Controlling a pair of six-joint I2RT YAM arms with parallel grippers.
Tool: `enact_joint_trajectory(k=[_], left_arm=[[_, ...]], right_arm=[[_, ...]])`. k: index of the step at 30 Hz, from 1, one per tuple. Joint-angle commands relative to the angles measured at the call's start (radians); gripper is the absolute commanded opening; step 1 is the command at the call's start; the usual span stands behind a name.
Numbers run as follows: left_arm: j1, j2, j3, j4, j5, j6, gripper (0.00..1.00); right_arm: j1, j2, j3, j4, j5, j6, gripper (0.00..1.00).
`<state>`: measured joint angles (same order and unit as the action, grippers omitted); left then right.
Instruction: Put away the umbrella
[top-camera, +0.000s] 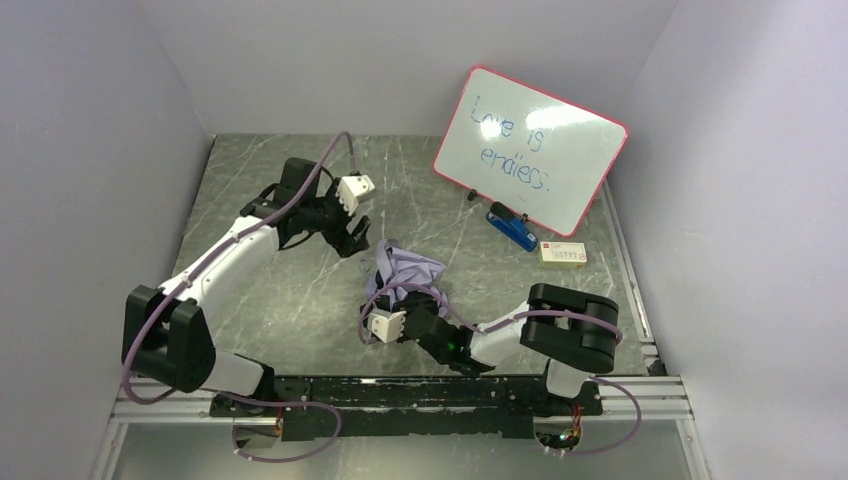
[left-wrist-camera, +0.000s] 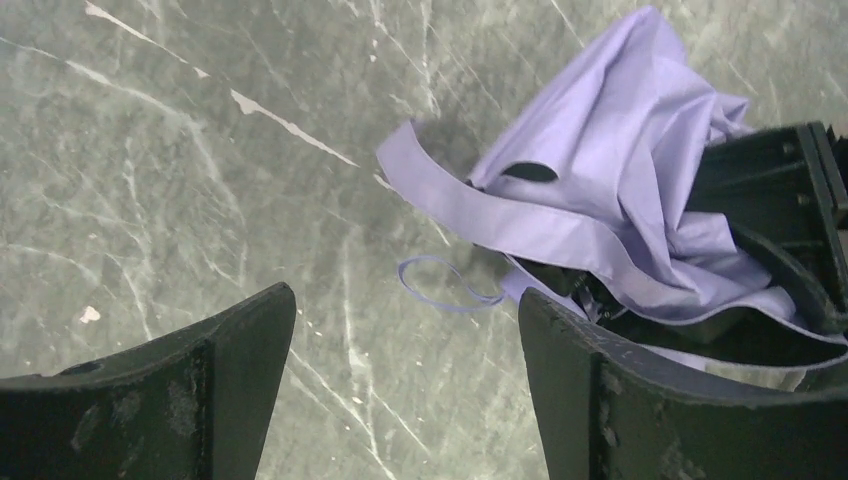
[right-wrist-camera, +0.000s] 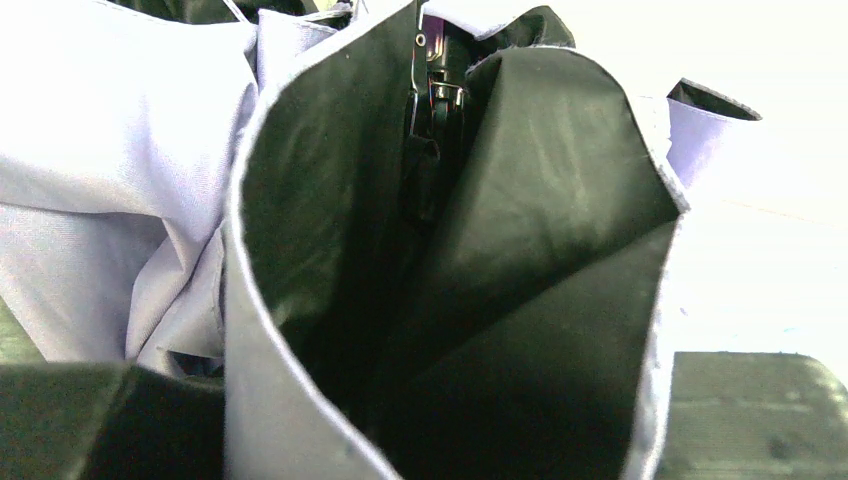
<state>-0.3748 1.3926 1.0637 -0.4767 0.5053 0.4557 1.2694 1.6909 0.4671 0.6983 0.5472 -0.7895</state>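
Top view: the umbrella (top-camera: 410, 268), collapsed into a crumpled lavender bundle, is lying on the grey marbled table (top-camera: 290, 310) at the centre of the frame. The right gripper (top-camera: 403, 298) is reaching into it from below. The left gripper (top-camera: 357, 238) is hovering just beside its upper left edge, not touching it. At upper right a red-framed whiteboard (top-camera: 530, 150) is leaning on its stand, with a blue object (top-camera: 512, 229) and a small white box (top-camera: 563, 253) below it.

Left wrist view: the left gripper (left-wrist-camera: 405, 395) is standing spread wide over bare table, with nothing between its jaws. The umbrella (left-wrist-camera: 620, 150) is filling the upper right of the frame, a thin strap loop (left-wrist-camera: 440, 285) trailing from it.

Right wrist view: the right gripper (right-wrist-camera: 420, 435) is clasping the umbrella (right-wrist-camera: 100, 150), whose dark-lined folds are packing the gap between its fingers (right-wrist-camera: 760, 410).
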Motion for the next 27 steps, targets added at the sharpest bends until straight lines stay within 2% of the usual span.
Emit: enact_joint_trajectory(k=[1,6,12,20,23,27], left_arm=[[0.005,0.071,0.100,0.019,0.033,-0.071,0.87],[0.005,0.235,0.235,-0.051,0.094,-0.126,0.87],[0.005,0.342,0.267,-0.058,0.083,-0.151,0.89],[-0.002,0.432,0.312,-0.101,0.163,-0.132,0.86],[-0.004,0.442,0.308,-0.114,0.189,-0.117,0.84],[-0.010,0.456,0.302,-0.128,0.212,-0.104,0.73]], right_arm=[[0.005,0.026,-0.025,-0.084,-0.017,0.034,0.22],[0.006,0.023,-0.022,-0.089,-0.012,0.035,0.22],[0.007,0.031,-0.013,-0.092,-0.013,0.032,0.22],[0.009,0.037,-0.010,-0.089,-0.010,0.030,0.21],[0.009,0.034,-0.014,-0.089,-0.008,0.030,0.21],[0.010,0.033,-0.019,-0.086,-0.003,0.032,0.21]])
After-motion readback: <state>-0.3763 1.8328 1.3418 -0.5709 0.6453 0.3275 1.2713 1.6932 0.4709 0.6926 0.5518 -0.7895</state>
